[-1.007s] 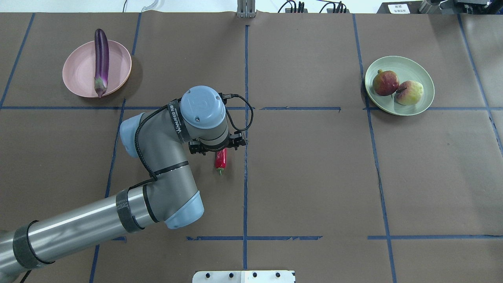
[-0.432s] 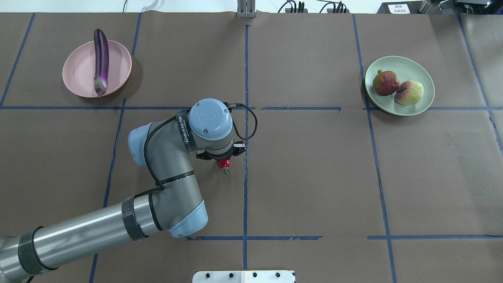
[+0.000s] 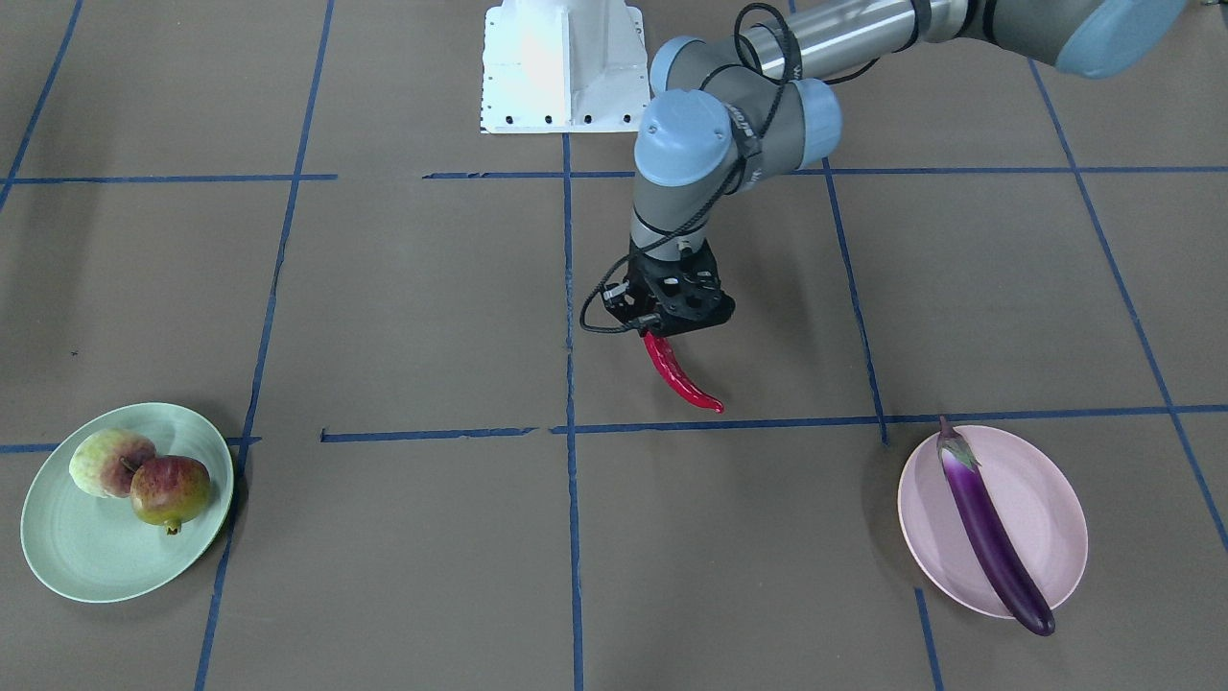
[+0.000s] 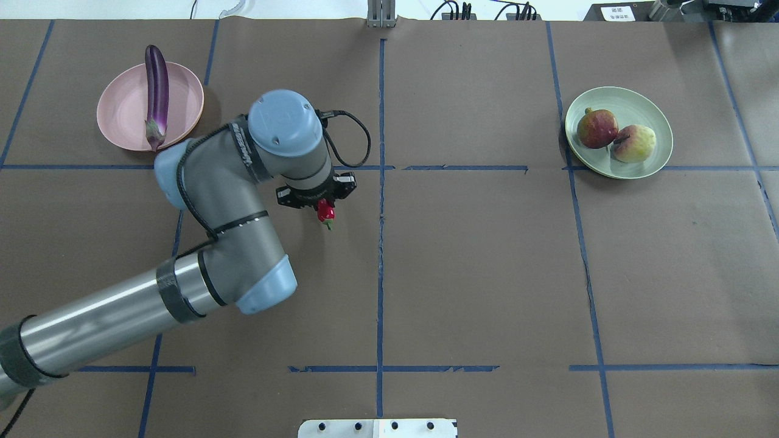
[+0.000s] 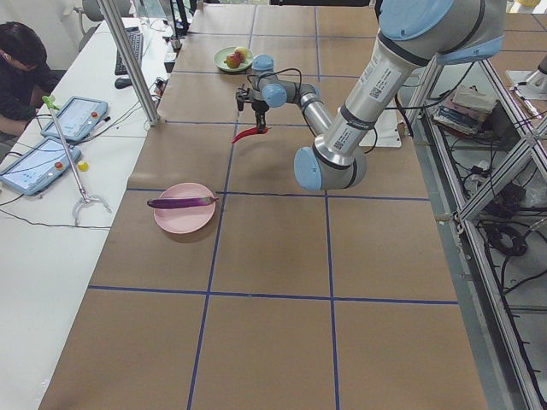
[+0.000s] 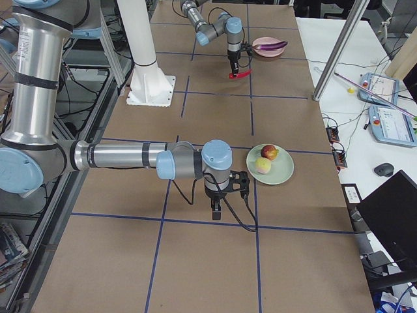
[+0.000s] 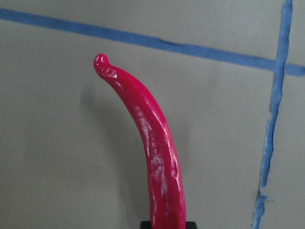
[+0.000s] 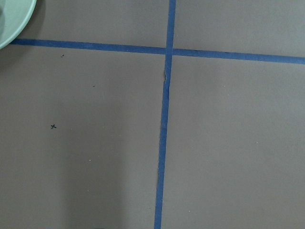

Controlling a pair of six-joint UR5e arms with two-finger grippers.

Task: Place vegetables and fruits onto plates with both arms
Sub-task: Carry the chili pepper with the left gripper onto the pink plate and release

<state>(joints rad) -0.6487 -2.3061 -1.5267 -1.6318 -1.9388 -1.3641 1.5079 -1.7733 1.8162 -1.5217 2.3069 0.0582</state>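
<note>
The step in hand is the carry of the last loose item: the left gripper (image 3: 660,329) has its jaws clamped on the stem end of the chili pepper (image 3: 680,377), which sticks out sideways from it, curved and nearly level, and from the shadow in the left wrist view it appears to be held clear of the brown paper (image 3: 403,317) near the table's middle. The other items look settled. The eggplant (image 3: 990,530) lies slantwise across the pink plate (image 3: 1044,485), one end overhanging the rim, and the pale blushed fruit (image 3: 107,461) and the red-and-yellow fruit (image 3: 171,489) sit touching each other on the mint plate (image 3: 82,561). The right gripper (image 6: 217,207) hangs low over bare paper just beside the mint plate, and its jaws are apart. The next move calls for swinging the chili across to the pink plate, which is well apart from it, lining it over the bare strip beside the eggplant, and lowering it close before the jaws part, since a pepper held nearly level by its stem end could roll off the shallow rim.
</note>
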